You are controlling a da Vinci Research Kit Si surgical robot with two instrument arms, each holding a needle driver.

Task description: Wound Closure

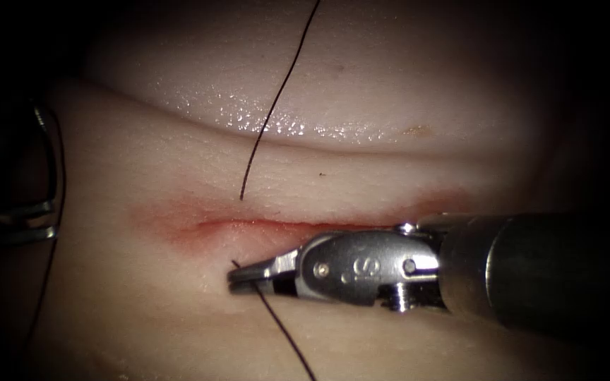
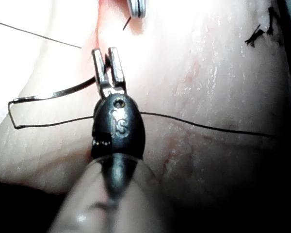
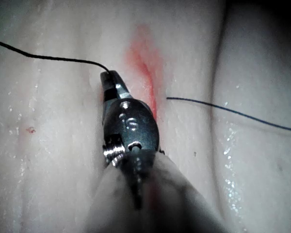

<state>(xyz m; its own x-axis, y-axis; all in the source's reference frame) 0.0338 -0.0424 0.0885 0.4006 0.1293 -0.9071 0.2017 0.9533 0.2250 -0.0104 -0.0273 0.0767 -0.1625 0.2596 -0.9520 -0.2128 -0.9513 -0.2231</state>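
The cut (image 1: 270,224) runs across the tissue (image 1: 361,176), rimmed with red fluid. My right tool (image 1: 234,279) lies just below the cut, its jaws shut on the thread (image 1: 284,331) where it leaves the tissue. In the right wrist view that tool (image 3: 106,76) holds the thread (image 3: 48,57) beside the cut (image 3: 148,73). A second stretch of thread (image 1: 277,99) enters the tissue above the cut. My left tool (image 1: 52,219) sits at the far left, off the tissue, shut on the curved needle (image 1: 56,152). Its wrist view has the jaws (image 2: 105,52) gripping the needle (image 2: 53,92), which is out of the tissue.
Thread trails from the needle's tail and runs across the tissue (image 2: 208,127). Dark knotted ends of thread (image 2: 262,31) sit on the tissue further along. The right tool's thick shaft (image 1: 531,275) covers the lower right of the tissue.
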